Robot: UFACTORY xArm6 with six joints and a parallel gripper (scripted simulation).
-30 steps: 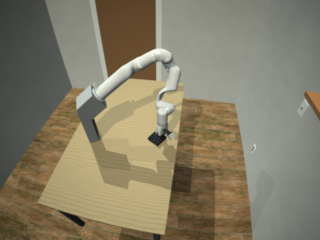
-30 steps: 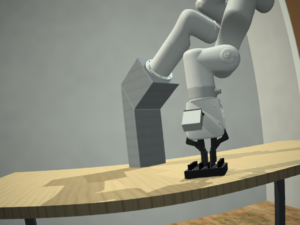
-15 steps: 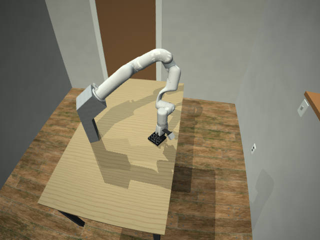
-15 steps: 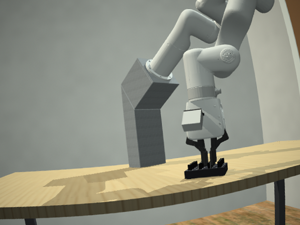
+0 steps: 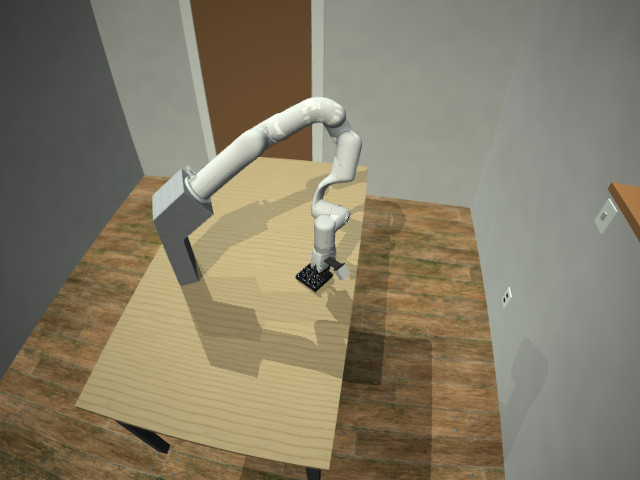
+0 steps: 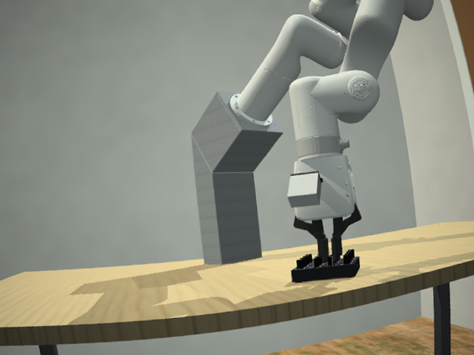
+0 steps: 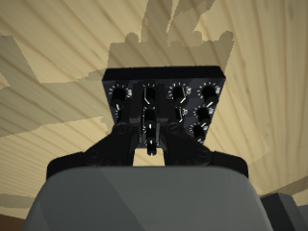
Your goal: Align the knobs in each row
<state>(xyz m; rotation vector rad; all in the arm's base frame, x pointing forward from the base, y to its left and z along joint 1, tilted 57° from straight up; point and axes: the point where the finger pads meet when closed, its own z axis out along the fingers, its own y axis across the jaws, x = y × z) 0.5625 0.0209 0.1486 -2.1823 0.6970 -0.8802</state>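
The knob box [image 5: 314,287] [image 6: 322,273] [image 7: 164,73] is seen standing on the counter [image 5: 206,413] [image 6: 113,311] [image 7: 260,91], well apart from the pedestal [image 5: 178,258] [image 6: 236,216]. Over the knob box, the fingers [image 6: 322,248] are closed about one knob [image 7: 149,115] in its interior, which is judged to be pinched; its name cannot be read. The task is judged unfinished, since a knob is in grip and its release is left to be done. How many knobs on the knob box have been corrected cannot be told: several lines are hidden, and the marks are too small for each row to be compared.
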